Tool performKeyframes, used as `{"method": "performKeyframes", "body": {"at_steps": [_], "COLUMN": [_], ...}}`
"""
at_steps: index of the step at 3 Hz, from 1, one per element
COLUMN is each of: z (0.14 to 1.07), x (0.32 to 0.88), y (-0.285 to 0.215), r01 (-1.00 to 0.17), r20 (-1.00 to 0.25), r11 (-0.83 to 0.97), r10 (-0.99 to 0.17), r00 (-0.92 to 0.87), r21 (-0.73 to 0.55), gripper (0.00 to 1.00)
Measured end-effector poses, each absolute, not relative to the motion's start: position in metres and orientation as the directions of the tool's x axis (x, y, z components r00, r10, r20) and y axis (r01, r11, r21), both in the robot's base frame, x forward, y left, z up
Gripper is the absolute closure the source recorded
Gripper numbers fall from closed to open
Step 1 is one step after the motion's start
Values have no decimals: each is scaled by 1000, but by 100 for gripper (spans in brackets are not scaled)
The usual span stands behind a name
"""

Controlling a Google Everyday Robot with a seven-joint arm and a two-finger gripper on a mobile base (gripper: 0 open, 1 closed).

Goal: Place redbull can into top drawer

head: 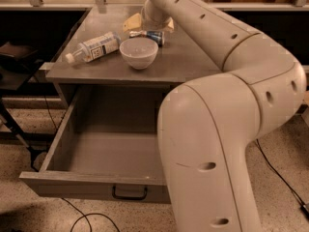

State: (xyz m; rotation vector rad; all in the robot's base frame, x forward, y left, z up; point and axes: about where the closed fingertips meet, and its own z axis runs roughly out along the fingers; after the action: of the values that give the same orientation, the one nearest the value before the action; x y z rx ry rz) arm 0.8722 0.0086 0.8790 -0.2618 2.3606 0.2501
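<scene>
On the counter [193,64]: one can [150,35], one bowl [138,53], one clear bottle [94,47]. Three loose things in all. Under the counter: one drawer [91,153], pulled open, with one dark handle [129,193]. One robot arm [231,110], ending in one hand [153,26] at the back of the counter, just above the can. On the floor: two cables [276,172].

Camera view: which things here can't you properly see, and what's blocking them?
1. Hand, at the back of the tabletop over the redbull can: camera view, covered by its own wrist.
2. Redbull can: partly hidden behind the bowl.
3. Top drawer: its right side is behind the arm.
4. Yellow fingers of the hand: partly covered by the wrist.
</scene>
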Motion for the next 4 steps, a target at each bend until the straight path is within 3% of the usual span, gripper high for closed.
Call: {"method": "performKeyframes", "body": {"at_steps": [4], "z": [847], "x": [898], "y": [23], "r01": [-291], "r20": [-635], "r11": [953], "r10": [-170], "r00": [-754], "r21": [90], "gripper": [0]}}
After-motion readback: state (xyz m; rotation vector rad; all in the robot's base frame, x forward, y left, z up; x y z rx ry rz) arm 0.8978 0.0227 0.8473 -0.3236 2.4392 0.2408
